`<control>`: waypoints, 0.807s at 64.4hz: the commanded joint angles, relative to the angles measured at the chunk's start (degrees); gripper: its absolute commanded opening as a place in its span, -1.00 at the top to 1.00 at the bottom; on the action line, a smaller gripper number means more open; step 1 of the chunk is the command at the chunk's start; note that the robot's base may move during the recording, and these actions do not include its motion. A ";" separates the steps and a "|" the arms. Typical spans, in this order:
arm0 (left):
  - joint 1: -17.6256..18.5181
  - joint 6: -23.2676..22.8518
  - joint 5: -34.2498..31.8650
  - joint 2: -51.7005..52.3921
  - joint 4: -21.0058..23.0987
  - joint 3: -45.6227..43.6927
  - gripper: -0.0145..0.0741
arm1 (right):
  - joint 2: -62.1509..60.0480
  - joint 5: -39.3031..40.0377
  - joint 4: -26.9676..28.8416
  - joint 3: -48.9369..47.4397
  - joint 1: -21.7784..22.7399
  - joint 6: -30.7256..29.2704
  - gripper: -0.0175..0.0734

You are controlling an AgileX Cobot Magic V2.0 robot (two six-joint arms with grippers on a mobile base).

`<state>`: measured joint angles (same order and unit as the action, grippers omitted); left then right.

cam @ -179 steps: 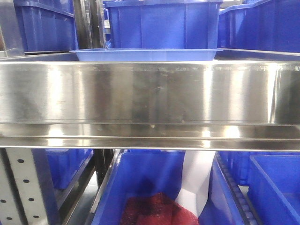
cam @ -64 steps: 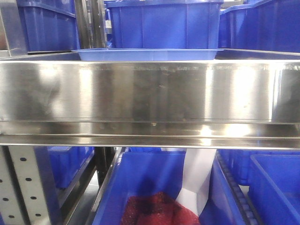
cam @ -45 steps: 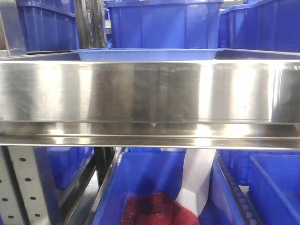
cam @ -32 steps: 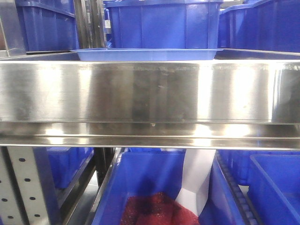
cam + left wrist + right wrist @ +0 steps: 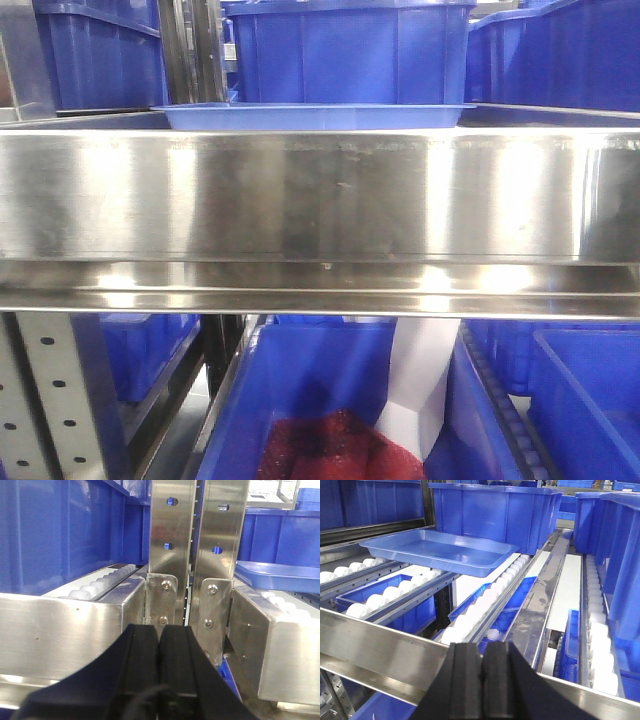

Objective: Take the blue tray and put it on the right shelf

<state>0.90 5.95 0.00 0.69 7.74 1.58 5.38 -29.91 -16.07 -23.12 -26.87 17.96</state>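
Observation:
The blue tray (image 5: pixel 440 550) lies flat on white roller tracks of the steel shelf, just in front of a deep blue bin (image 5: pixel 490 510). From the front it shows edge-on (image 5: pixel 310 116) above the shelf's broad front rail (image 5: pixel 320 200). My right gripper (image 5: pixel 483 650) is shut and empty, at the front rail (image 5: pixel 380 650), well short of the tray. My left gripper (image 5: pixel 159 630) is shut and empty, facing the two perforated uprights (image 5: pixel 195 555). The tray's corner (image 5: pixel 280 575) shows to their right.
Deep blue bins (image 5: pixel 100 55) fill the back of the shelf on both sides. Lower bins sit under the rail, one holding red material (image 5: pixel 335 450). Roller tracks (image 5: pixel 480 610) and a flat steel divider (image 5: pixel 545 595) run front to back.
The front view shifts very slightly sideways. The tray stays in the same place on the shelf.

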 commanded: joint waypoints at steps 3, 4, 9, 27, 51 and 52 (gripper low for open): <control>-0.19 -0.48 -4.68 0.62 0.27 1.77 0.78 | 0.76 5.04 -1.11 -1.41 -0.05 -0.57 0.49; -0.19 -0.48 -4.68 0.62 0.27 1.77 0.78 | 0.76 5.04 -1.11 -1.41 -0.05 -0.57 0.49; -0.19 -0.48 -4.68 0.62 0.27 1.77 0.78 | 0.76 4.63 -1.11 -1.06 -0.05 -0.57 0.49; -0.19 -0.48 -4.68 0.62 0.27 1.77 0.78 | 0.48 5.16 1.31 1.27 8.27 -4.36 0.49; -0.19 -0.48 -4.68 0.62 0.27 1.77 0.78 | -7.17 24.83 19.69 18.82 30.03 -16.80 0.49; -0.19 -0.48 -4.68 0.62 0.27 1.77 0.78 | -7.15 26.00 19.80 19.50 30.24 -16.80 0.49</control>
<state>0.90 5.95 0.00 0.69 7.74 1.58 -0.66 -14.07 2.21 -5.32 1.50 2.22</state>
